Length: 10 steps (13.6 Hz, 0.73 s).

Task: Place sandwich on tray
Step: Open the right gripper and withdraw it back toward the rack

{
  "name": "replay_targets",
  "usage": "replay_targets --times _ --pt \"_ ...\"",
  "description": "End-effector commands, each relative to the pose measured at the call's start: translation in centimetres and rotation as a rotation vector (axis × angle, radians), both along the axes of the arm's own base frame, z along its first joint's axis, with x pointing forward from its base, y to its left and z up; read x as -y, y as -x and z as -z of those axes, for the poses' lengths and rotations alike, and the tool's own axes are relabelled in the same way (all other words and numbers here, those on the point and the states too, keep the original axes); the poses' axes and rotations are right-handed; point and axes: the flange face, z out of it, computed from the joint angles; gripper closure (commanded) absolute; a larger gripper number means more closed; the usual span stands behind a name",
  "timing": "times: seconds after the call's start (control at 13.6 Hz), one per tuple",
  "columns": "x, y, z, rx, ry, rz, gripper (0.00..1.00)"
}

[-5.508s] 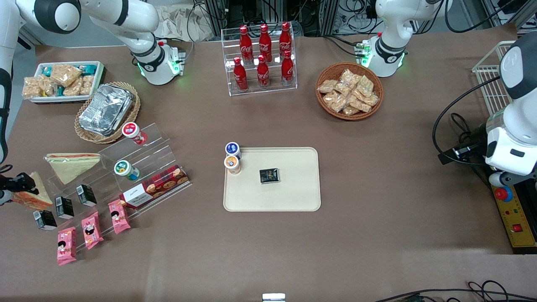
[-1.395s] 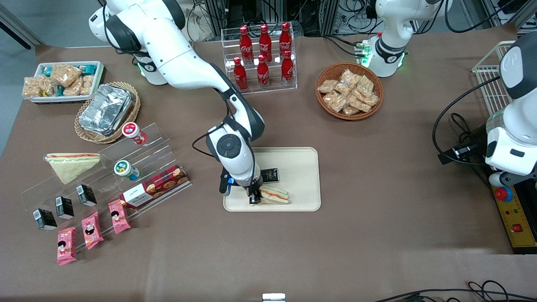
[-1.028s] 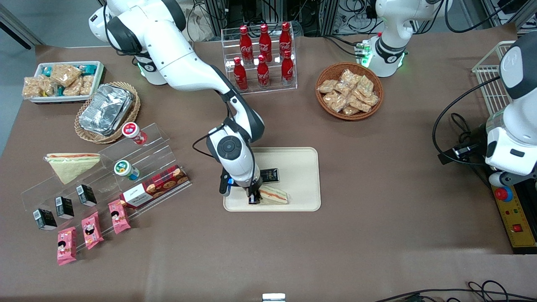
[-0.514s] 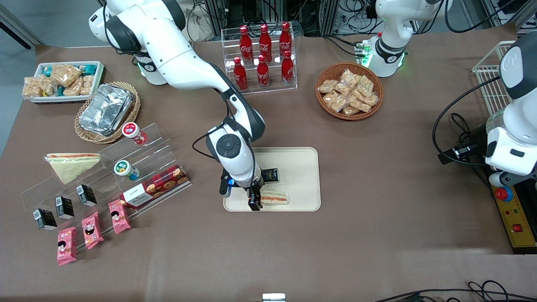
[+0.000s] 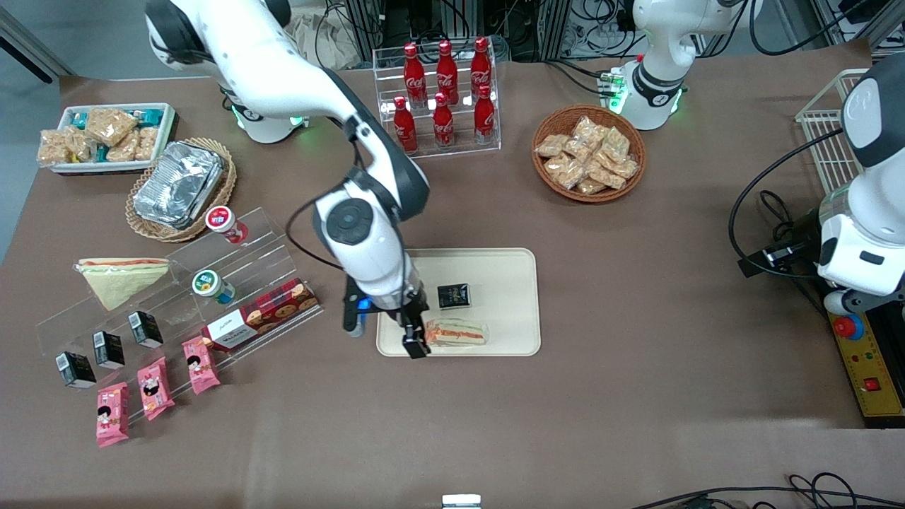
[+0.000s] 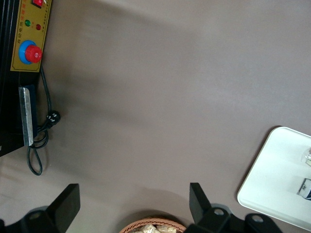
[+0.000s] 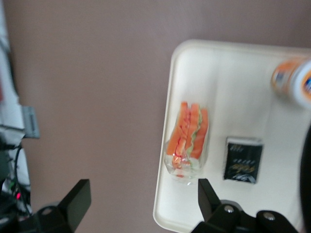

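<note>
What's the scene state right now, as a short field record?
sandwich: lying on the tray, filling face up, released
tray: beige, mid-table; also holds a small black packet
black packet: apart from the sandwich, farther from the front camera
pincer: open, raised over the tray's edge beside the sandwich, holding nothing
task: sandwich looks placed

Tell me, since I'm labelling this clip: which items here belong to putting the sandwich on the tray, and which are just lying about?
Job in hand:
sandwich, lying on the tray
tray
end effector, open, just above the tray's edge beside the sandwich

Lying about:
black packet on the tray
cola bottles
snack basket
larger sandwich
</note>
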Motion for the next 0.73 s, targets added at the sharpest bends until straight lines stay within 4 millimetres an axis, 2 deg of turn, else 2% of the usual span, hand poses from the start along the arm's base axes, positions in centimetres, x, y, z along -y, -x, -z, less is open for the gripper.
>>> replay_targets --times 0.0,0.15,0.22,0.29,0.44,0.66 --pt "5.1 -0.3 -4.8 -0.014 0.061 -0.194 0.02" --pt "10.3 -0.8 -7.2 -0.03 0.126 -0.446 0.02" --pt "13.0 -1.3 -7.3 -0.049 0.152 -0.584 0.02" --pt "15.9 -1.3 -8.3 -0.063 0.166 -0.693 0.02" --pt "21.7 -1.5 -10.0 -0.044 0.181 -0.825 0.02" --pt "30.7 -0.3 -12.3 -0.004 0.274 -1.093 0.02"
